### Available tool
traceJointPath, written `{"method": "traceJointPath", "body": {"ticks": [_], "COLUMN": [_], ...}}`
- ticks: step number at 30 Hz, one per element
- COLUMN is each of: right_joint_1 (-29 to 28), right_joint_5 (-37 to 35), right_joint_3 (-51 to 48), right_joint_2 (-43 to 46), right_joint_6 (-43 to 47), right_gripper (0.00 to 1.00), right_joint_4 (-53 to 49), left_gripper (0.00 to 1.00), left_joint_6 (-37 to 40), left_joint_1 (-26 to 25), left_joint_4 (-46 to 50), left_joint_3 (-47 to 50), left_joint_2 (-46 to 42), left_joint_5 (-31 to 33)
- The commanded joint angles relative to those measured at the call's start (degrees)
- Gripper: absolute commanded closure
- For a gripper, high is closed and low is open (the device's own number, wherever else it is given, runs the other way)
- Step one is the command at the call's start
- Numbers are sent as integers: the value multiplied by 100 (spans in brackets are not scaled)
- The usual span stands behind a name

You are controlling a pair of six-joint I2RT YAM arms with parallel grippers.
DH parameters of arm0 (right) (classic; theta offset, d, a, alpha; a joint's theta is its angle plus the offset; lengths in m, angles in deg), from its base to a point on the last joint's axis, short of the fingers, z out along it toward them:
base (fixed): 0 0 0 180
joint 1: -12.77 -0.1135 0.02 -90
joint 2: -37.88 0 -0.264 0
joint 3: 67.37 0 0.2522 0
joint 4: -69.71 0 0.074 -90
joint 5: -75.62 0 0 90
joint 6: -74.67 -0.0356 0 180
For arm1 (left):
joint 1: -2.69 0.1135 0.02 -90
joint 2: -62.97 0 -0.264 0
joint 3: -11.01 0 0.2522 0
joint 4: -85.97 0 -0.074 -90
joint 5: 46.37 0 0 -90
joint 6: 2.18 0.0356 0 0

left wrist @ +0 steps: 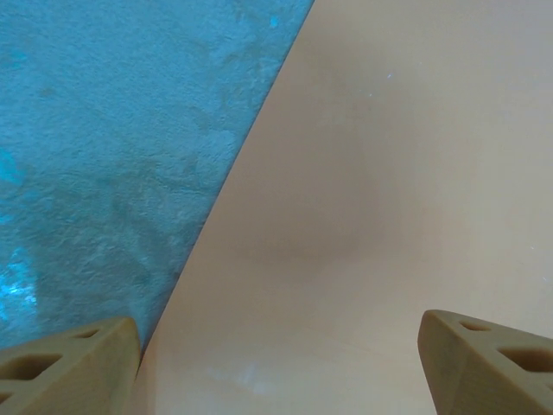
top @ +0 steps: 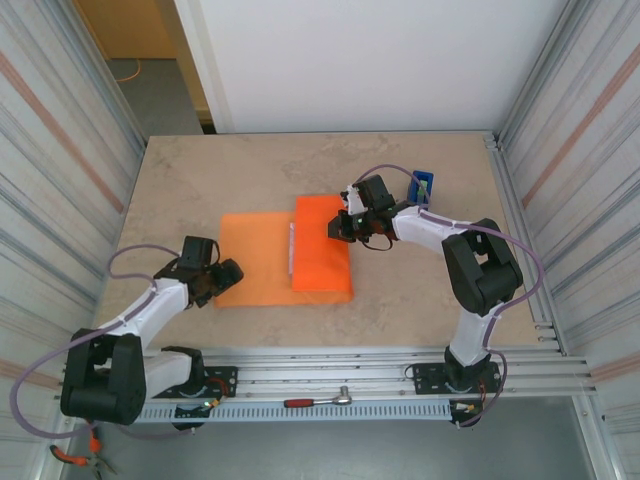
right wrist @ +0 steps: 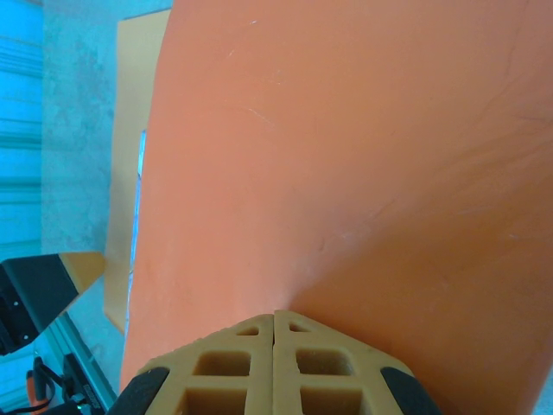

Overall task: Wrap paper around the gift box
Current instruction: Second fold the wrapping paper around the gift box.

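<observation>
Centrally on the beige counter (top: 420, 300) lies the orange paper (top: 255, 262), its right half folded over. The left pincer (top: 224, 278), jaws spread wide, hovers at its lower-left corner; the right pincer (top: 336, 228), clenched, touches the fold's upper-right edge.

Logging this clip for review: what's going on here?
Two robot arms are wrapping a gift. The orange paper lies flat on the table. On its right part sits a brighter orange block, the gift box or paper folded over it, unclear which. The right gripper, shut, rests its tips at that block's right edge. The left gripper hangs open over the paper's near left corner, gripping nothing. A blue tape dispenser stands far right.
</observation>
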Motion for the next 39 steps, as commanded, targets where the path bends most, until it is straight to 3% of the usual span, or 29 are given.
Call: {"method": "traceJointPath", "body": {"ticks": [1,8,20,30,33,39], "right_joint_1": [30,30,21,-11,-23,-49], "right_joint_5": [-239,-218,-192,-195,-205,-200], "right_joint_3": [-260,-267,-196,-206,-213,-250], "right_joint_2": [-183,-206,-249,-252,-263,-280], "right_joint_6": [161,144,135,126,118,100], "right_gripper": [100,100,100,100,100,100], "right_joint_4": [-361,-335,-362,-370,-361,-326], "left_gripper": [16,17,16,16,21,41], "left_joint_6": [49,118,222,756,782,711], "left_joint_1": [41,-188,-487,152,387,688], "left_joint_4": [-195,-873,-1542,-1610,-1647,-1586], "left_joint_3": [29,6,-328,-1081,-1152,-1084], "left_joint_2": [168,235,374,1291,1348,1193], "left_joint_5": [-191,-715,-710,-1419,-1930,-2486]}}
